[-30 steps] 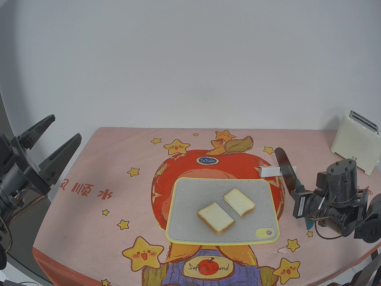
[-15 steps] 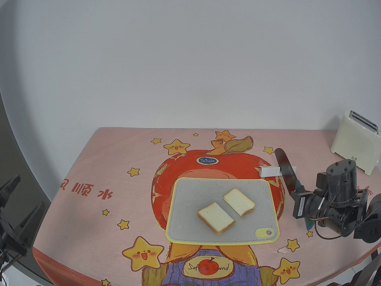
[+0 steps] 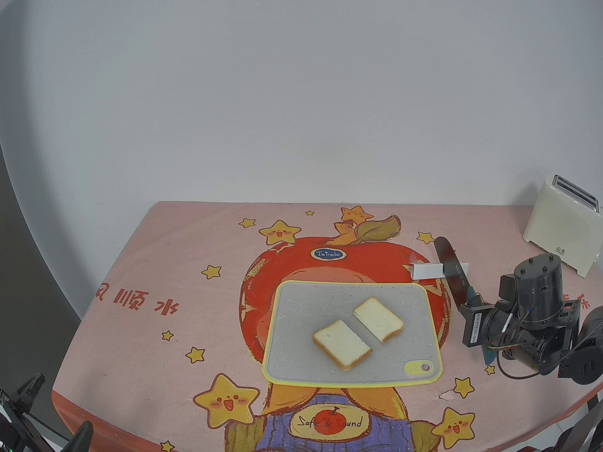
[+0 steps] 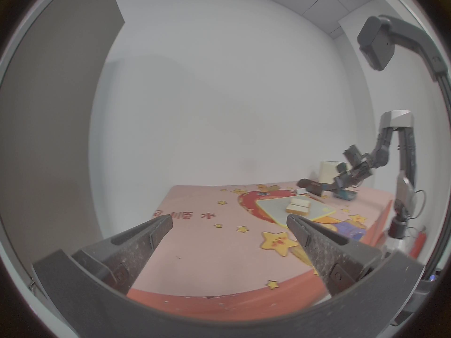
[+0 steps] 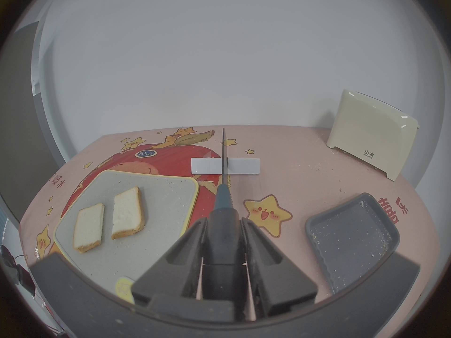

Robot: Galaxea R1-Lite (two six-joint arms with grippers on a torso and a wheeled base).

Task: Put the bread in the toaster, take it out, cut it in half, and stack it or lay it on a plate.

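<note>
We see two dark grey arms. The left gripper (image 4: 229,219) has two pointed fingers (image 4: 329,254) shaped like wedges. They are rough on the inside, and each has one round screw near its base. The right gripper (image 5: 223,222) has thick, smooth, dark fingers. Its round wrist drum (image 3: 540,277) has small screws on top, a white label (image 3: 475,328) on the side, and thin black cables (image 3: 510,372). The upper right arm (image 4: 397,120) is silver-grey.
</note>
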